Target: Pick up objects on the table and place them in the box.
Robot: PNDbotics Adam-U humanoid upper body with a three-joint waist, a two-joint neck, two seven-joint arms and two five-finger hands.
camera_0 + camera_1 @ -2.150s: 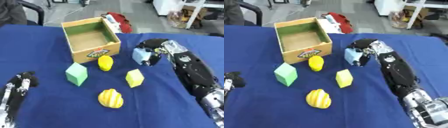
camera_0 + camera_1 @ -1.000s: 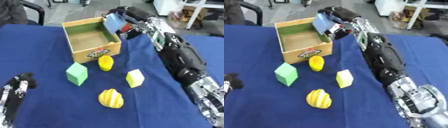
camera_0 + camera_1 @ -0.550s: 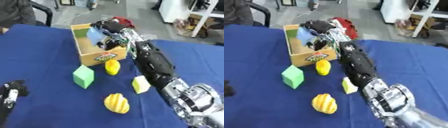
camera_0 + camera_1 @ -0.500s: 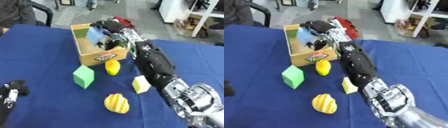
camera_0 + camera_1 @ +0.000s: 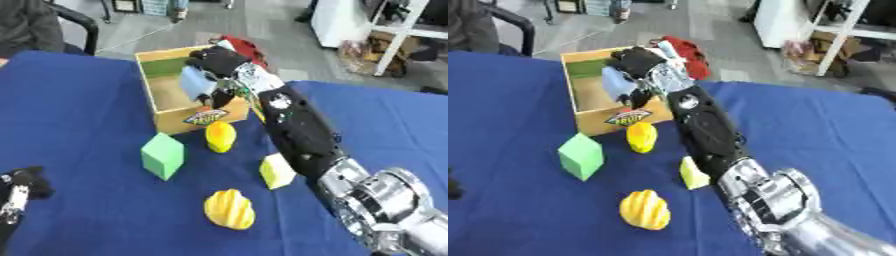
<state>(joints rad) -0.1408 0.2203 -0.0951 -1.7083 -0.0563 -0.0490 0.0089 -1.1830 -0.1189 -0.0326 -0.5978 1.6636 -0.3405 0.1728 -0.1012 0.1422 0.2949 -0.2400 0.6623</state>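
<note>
Right arm (image 5: pixel 302 135): long black casing, smooth and glossy, running from the lower right corner up toward the middle of the view. A small round silver disc (image 5: pixel 280 101) sits on the casing near the wrist. Toward the lower right the casing ends in a large rounded silver joint (image 5: pixel 389 195), polished metal with ring-like segments. Wrist section shows pale and white parts with small coloured marks, too blurred to read. Right hand (image 5: pixel 219 62): black, with dark fingers. Left hand (image 5: pixel 17 192): black fingers with pale silver segments between them, seen at the lower left edge of the left eye view.
</note>
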